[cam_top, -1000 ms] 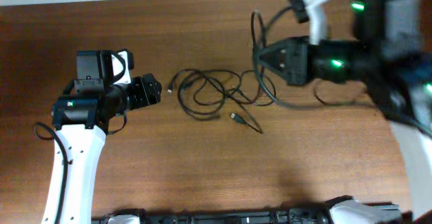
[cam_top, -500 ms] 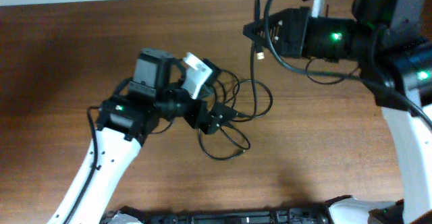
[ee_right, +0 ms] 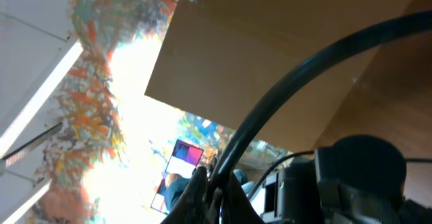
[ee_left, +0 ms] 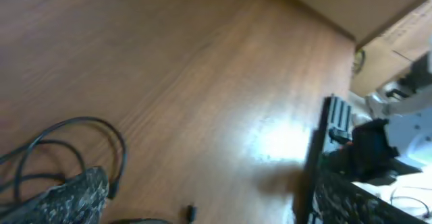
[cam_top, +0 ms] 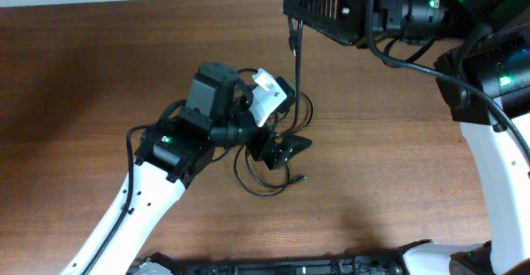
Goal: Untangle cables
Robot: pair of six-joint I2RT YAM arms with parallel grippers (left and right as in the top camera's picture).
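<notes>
Separation is in hand: a strand (cam_top: 296, 55) of the cables (cam_top: 242, 178) is clamped and raised by the right gripper (cam_top: 291, 14). The remainder is to be pinned by the left gripper (cam_top: 286, 151), jaws apart.

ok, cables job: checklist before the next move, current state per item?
1. Right end effector clamped on the raised strand: ok, the right wrist view shows it pinched.
2. Left end effector open: ok, the fingers are apart in the left wrist view, with nothing between them.
3. Left end effector placed over the cables: ok, it sits above the loops.
4. Loops off the table: not ok, most lie flat on the wood.
5. Plug end free of other loops: cannot tell.
</notes>
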